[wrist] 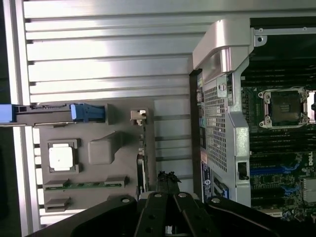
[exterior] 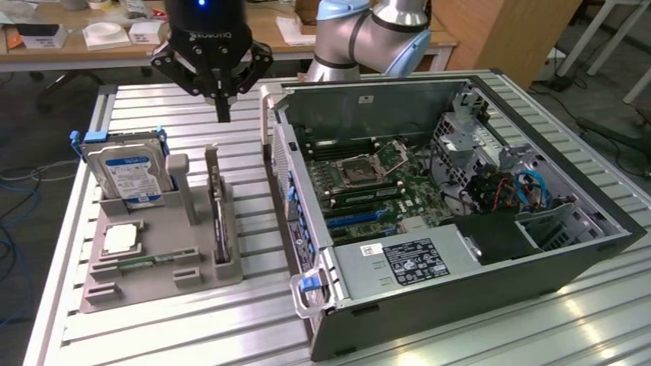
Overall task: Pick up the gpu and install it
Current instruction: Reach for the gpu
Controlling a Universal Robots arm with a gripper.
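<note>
The gpu [exterior: 219, 207] stands on edge in a narrow slot of the grey holder [exterior: 152, 284], on the side facing the computer case. From the wrist view the gpu [wrist: 140, 158] is a thin dark line with its silver bracket at one end. My gripper [exterior: 222, 108] hangs shut and empty above the slatted table, beyond the far end of the holder and higher than the card. In the wrist view its fingertips [wrist: 168, 177] are pressed together, just beside the card's slot and apart from it.
The holder also carries a hard drive [exterior: 127, 171] with blue rails, a square silver chip [exterior: 122, 238] and a memory stick [exterior: 142, 264]. An open computer case [exterior: 437, 198] lies at the exterior view's right with its motherboard [exterior: 367, 179] exposed. A cluttered desk [exterior: 112, 34] stands behind.
</note>
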